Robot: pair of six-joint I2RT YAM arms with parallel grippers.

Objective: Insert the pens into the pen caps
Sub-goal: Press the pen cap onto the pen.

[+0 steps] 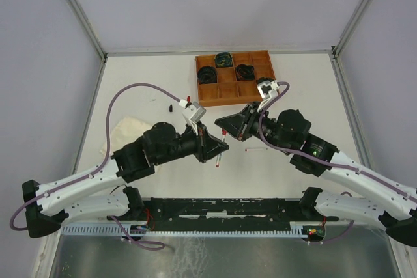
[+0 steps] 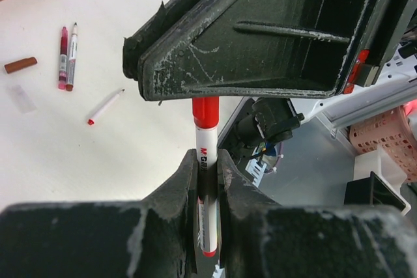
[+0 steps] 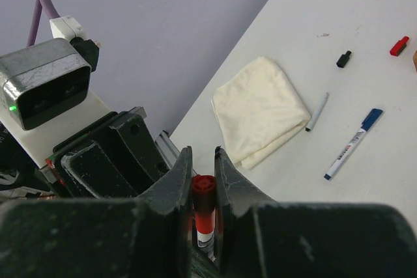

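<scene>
Nearby, beside one cloth, lie two pens and two caps.

Folded cream cloth on white table, wooden compartment tray holding dark cable coils

The only lettering that can be made out stands on the pen pinched in the left tool. Red print runs lengthwise along its white barrel, just below the red cap. It begins with a bold "M" and what looks like a "G"; the rest is hidden between the fingers. Dark print also runs along the barrel of the blue-capped pen lying on the counter, and there are label bands on the two pens lying side by side; all of it is too small to read.
</scene>
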